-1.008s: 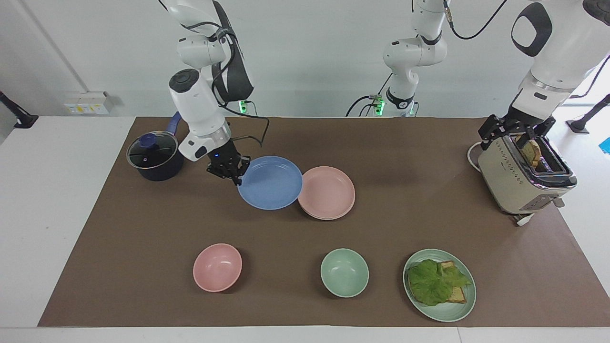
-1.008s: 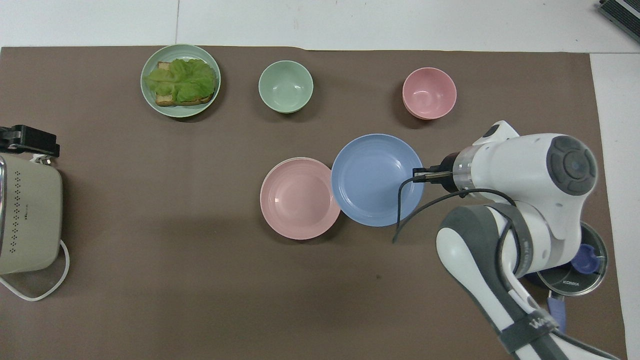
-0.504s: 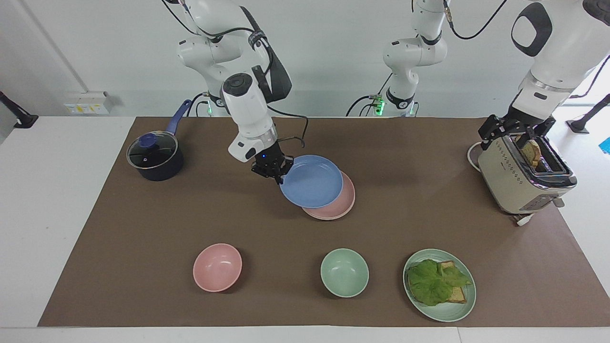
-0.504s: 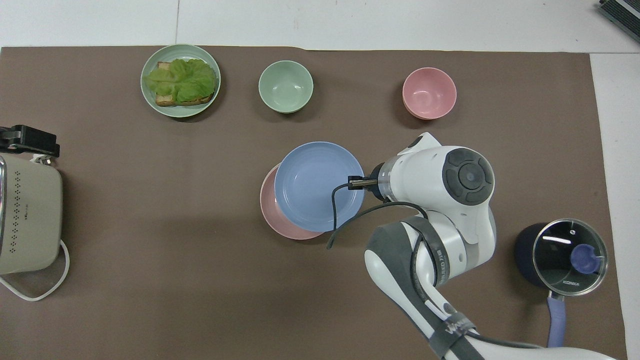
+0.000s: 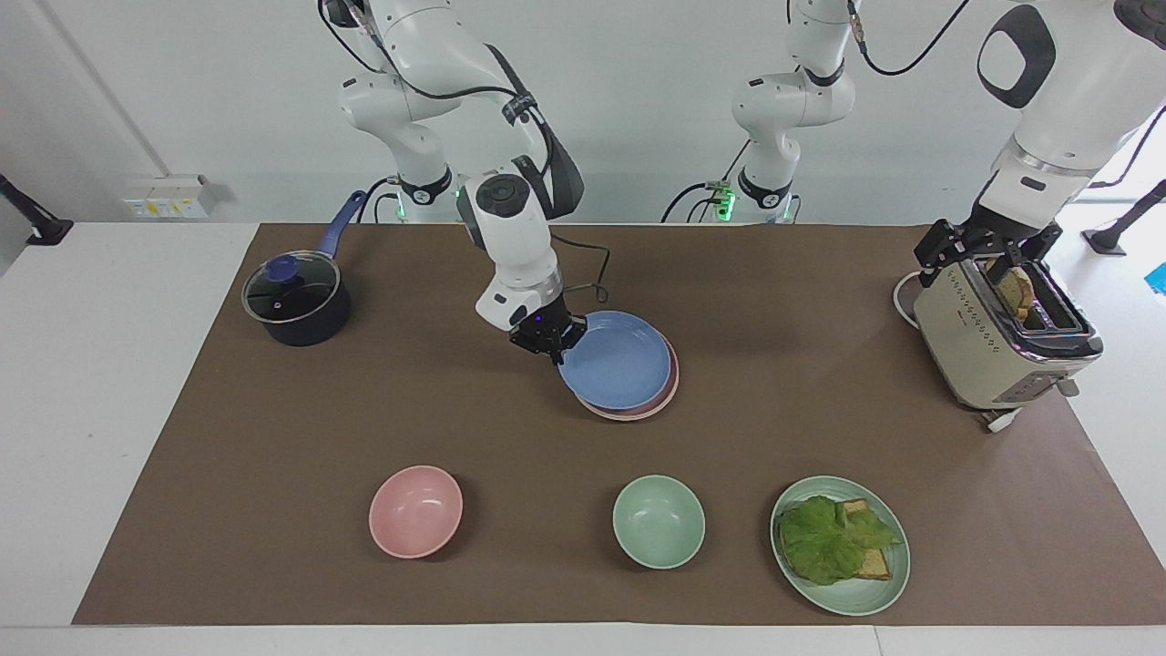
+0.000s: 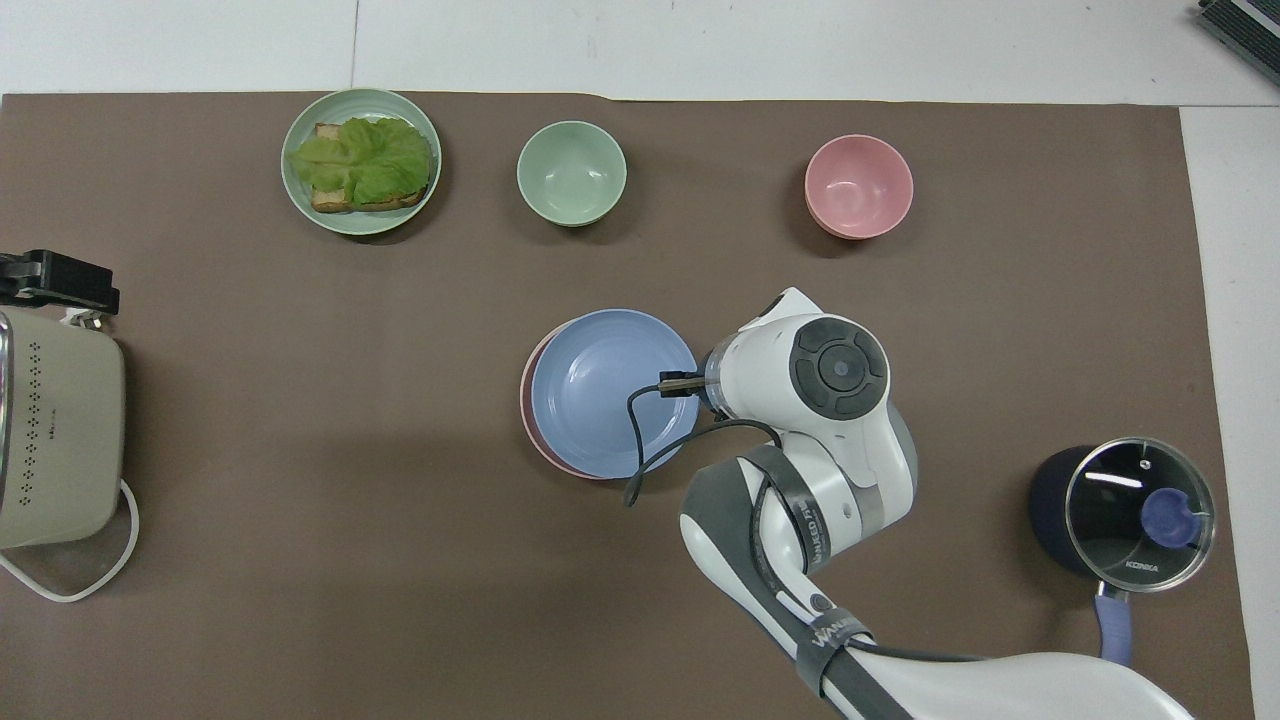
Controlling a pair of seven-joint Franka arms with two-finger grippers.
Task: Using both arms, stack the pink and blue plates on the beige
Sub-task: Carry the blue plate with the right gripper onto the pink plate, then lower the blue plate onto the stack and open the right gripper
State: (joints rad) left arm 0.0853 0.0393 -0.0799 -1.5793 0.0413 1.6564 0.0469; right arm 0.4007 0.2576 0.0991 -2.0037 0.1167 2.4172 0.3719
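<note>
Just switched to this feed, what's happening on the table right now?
The right end effector is shut on the rim of the blue plate and holds it over the pink plate, nearly lined up with it, though I cannot tell whether the two touch. No beige plate shows. The left end effector waits, open, over the toaster at its end of the table.
</note>
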